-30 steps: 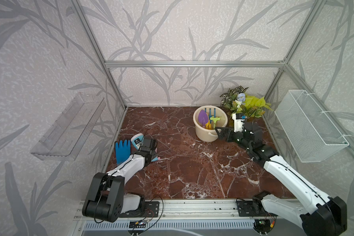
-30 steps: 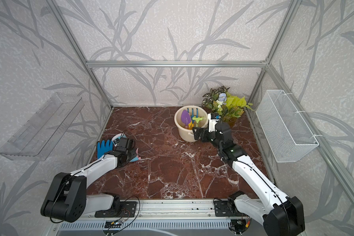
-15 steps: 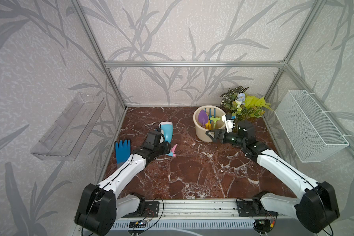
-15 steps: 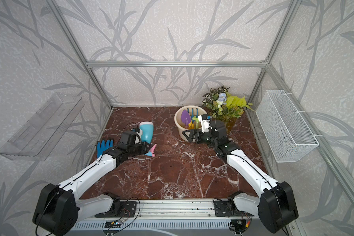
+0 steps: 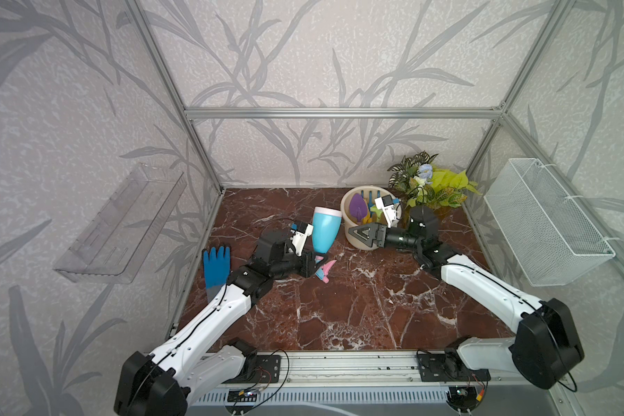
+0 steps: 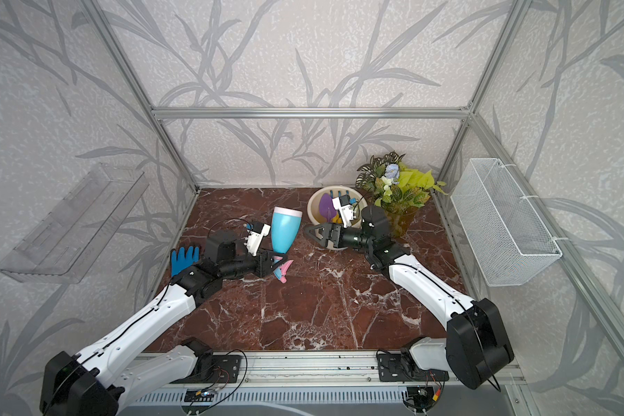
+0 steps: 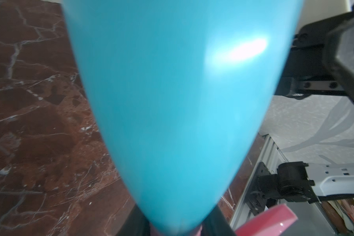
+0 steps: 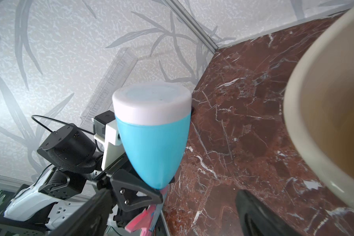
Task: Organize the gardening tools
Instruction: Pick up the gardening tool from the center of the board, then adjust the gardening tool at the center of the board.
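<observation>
Since a second ago, your left arm has come up from the wall-side edge by the glove and carried the bottle toward the middle of the floor. Your right arm has swung across the front of the bucket to face it.

Your left claw [image 5: 315, 258] is clamped on the narrow neck of the spray bottle [image 5: 325, 230]. The right wrist view shows the grip plainly: black fingers [image 8: 138, 193] pinch the spray bottle [image 8: 153, 143] at its thin end. You hold it upside down and a little tilted, with the white base uppermost and the pink trigger [image 5: 325, 268] hanging beneath the jaws. The body is lifted off the marble table [image 5: 339, 306]. In your left wrist view the spray bottle [image 7: 172, 102] fills the middle.

Your right claw [image 5: 355, 235] is spread wide with nothing in it. It points at the bottle from close by without touching it, and its fingers sit just in front of the cream bucket [image 5: 366, 188].

Inside that bucket you can see the purple trowel [image 5: 357, 207] and the blue fork [image 5: 370, 197] standing. The wrist camera hides the other tools there too much to name them.

Your blue glove [image 5: 216, 264] lies flat by the left wall, well apart from the bottle. Beyond the bucket, a potted plant [image 5: 433, 185] fills the far right corner.
</observation>
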`<state>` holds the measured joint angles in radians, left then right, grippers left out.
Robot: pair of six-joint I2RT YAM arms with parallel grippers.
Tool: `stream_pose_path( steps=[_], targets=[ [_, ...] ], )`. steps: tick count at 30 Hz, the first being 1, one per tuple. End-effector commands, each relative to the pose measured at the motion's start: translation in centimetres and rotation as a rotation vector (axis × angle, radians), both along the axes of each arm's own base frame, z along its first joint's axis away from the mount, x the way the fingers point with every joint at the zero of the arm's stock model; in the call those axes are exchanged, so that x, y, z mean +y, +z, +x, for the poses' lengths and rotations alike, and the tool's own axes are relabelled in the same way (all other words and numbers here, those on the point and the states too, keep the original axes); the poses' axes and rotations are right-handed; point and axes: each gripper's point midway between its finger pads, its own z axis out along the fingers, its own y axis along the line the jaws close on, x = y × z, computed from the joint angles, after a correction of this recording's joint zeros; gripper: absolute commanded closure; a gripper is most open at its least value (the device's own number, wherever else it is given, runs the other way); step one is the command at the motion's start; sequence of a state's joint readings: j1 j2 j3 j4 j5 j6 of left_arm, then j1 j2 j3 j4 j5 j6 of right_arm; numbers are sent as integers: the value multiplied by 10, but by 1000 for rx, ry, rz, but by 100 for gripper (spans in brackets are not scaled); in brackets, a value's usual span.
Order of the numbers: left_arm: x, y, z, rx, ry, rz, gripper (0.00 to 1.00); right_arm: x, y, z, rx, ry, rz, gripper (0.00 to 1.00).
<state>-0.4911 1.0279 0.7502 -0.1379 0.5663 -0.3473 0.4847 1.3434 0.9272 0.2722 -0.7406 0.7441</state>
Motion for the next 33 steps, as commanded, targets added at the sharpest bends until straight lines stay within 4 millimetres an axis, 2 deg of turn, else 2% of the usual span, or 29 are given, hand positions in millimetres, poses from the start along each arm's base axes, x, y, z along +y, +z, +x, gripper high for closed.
stream_pose_path(
  steps=[1, 8, 15, 19, 24, 33],
  targets=[
    [-17, 20, -13, -64, -106, -54, 82, 13, 26, -1, -65, 33, 52, 1],
    [-31, 37, -24, -92, -173, -115, 82, 27, 40, -4, -93, 54, 140, 1],
    [-50, 38, -34, -73, -250, -115, 83, 39, 52, -8, -133, 91, 210, 1],
    [-54, 39, -34, -75, -259, -97, 83, 41, 54, -10, -135, 107, 233, 1],
    [-50, 43, -34, -99, -240, -96, 83, 35, 51, -15, -154, 92, 225, 0],
    [-47, 40, -35, -98, -236, -84, 83, 12, 48, -12, -154, 29, 216, 18]
  ],
)
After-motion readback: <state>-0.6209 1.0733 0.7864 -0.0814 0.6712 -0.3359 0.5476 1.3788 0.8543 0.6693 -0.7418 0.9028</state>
